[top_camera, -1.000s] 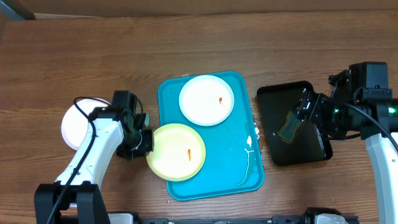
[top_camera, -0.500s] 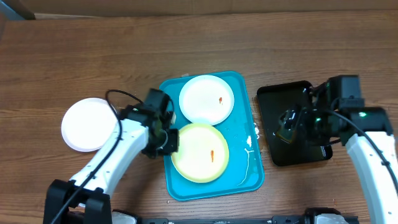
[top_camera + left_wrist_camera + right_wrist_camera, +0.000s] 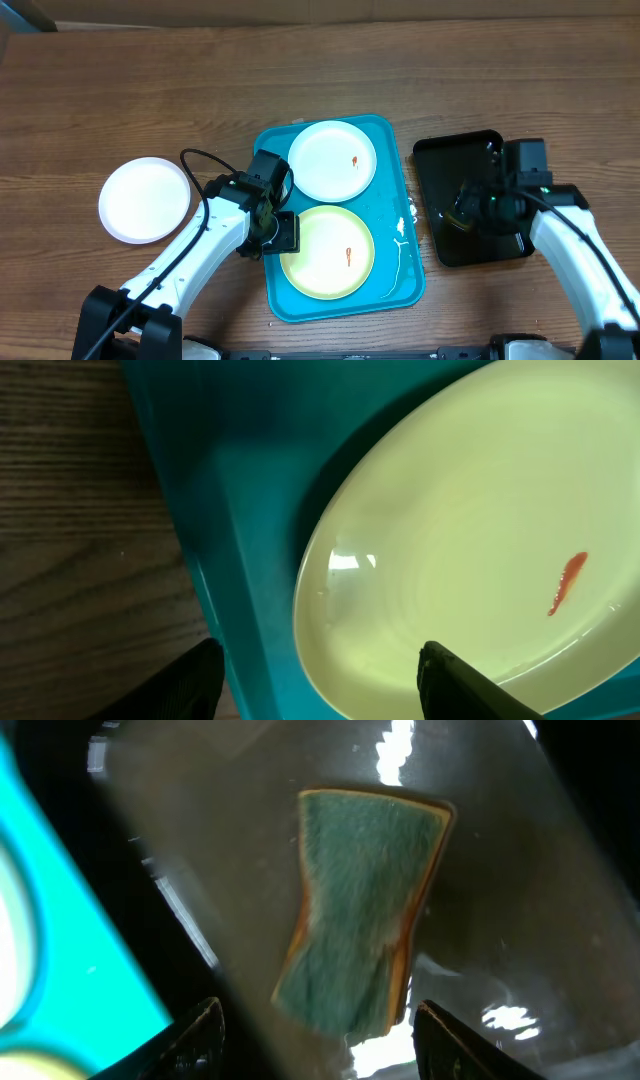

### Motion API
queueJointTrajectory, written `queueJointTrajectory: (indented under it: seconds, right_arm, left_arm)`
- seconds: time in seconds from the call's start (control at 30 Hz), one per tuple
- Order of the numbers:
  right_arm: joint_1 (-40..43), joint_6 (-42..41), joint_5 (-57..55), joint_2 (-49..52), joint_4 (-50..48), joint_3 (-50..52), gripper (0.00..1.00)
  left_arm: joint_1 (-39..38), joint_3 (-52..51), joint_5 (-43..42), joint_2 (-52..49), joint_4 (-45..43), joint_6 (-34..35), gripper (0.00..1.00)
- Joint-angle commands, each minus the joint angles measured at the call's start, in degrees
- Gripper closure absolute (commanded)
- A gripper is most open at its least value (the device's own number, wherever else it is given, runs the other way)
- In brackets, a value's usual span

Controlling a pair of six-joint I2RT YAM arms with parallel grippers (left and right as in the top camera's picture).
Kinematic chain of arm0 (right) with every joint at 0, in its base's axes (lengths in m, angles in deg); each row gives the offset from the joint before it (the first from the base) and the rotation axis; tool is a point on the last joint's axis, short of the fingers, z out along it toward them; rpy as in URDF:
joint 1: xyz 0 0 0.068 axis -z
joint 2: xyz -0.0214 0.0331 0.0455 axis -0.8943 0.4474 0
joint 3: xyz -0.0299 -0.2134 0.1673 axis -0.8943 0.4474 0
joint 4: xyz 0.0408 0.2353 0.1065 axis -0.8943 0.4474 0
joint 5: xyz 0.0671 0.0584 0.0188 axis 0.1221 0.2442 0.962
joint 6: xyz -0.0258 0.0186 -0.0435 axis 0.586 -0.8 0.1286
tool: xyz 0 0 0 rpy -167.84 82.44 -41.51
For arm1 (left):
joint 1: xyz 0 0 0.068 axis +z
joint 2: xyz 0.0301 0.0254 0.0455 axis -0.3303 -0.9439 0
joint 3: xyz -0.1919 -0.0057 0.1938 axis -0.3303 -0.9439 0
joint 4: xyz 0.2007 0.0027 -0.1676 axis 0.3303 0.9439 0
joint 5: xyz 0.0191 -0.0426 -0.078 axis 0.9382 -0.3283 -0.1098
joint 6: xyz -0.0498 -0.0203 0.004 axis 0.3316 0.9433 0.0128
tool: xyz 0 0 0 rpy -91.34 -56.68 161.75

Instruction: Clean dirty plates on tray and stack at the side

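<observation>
Now the yellow plate [image 3: 327, 250], hanging off the left rim of the blue tray [image 3: 385, 292] a second ago, lies fully inside it, my left gripper [image 3: 318, 665] spread open at its edge and my right gripper [image 3: 320, 1030] spread open above the sponge [image 3: 365, 905], so scrubbing looks next.

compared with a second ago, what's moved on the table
The pale yellow plate slid right, from overhanging the blue tray's left rim to inside it, the left gripper following. The right gripper drew in over the black tray. Both white plates stayed put.
</observation>
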State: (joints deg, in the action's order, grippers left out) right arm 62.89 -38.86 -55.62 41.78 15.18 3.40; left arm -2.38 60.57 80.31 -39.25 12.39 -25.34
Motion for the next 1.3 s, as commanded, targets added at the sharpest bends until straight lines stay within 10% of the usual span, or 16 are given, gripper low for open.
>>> queueJointTrajectory:
  seconds: [0.0, 0.23, 0.43, 0.53, 0.77, 1.27]
  right_arm:
    - [-0.28, -1.09, -0.55, 5.44, -1.09, 0.42, 0.44]
    - [-0.26, -1.09, 2.36, 13.16, -0.22, 0.39, 0.95]
    - [-0.09, -1.05, -0.28, 11.91, 5.38, -5.79, 0.95]
    - [-0.11, -1.05, -3.91, 11.32, 10.29, -10.69, 0.59]
    - [-0.11, -3.15, -12.31, 11.54, 13.44, -13.35, 0.49]
    - [0.07, -4.15, -6.62, 13.81, 4.83, -6.71, 0.96]
  left_arm:
    - [-0.22, -0.5, 0.57, 0.22, -0.76, 0.44, 0.36]
    - [-0.22, -0.5, 0.5, 0.22, -1.49, 0.26, 0.35]
    - [-0.22, -0.5, 0.55, 0.22, -1.49, 0.26, 0.34]
    - [-0.22, -0.5, 0.52, 0.22, -1.51, 0.26, 0.33]
    - [-0.24, -0.5, 0.55, 0.22, -1.75, 0.22, 0.25]
    - [-0.52, -0.59, 0.37, 0.17, -4.07, -7.08, 0.31]
